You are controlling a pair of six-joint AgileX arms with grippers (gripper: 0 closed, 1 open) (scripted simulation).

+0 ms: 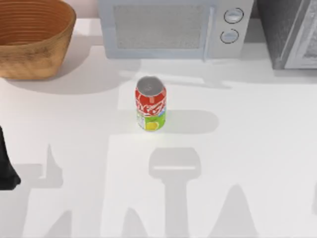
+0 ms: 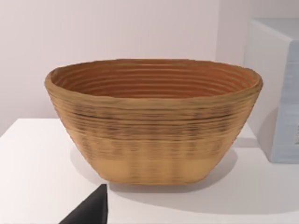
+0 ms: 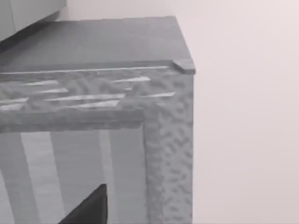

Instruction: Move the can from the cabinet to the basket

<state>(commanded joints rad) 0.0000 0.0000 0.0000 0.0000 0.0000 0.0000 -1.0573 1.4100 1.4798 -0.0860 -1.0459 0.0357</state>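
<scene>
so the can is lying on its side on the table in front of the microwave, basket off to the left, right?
Not quite: the can stands upright, silver top up, as the top view shows. It is on the table in front of the microwave, with the basket off to the left.

The left arm (image 1: 7, 166) sits low at the table's left edge, a dark part of it reaching just inside the top view. A dark tip of each gripper shows in its own wrist view.
</scene>
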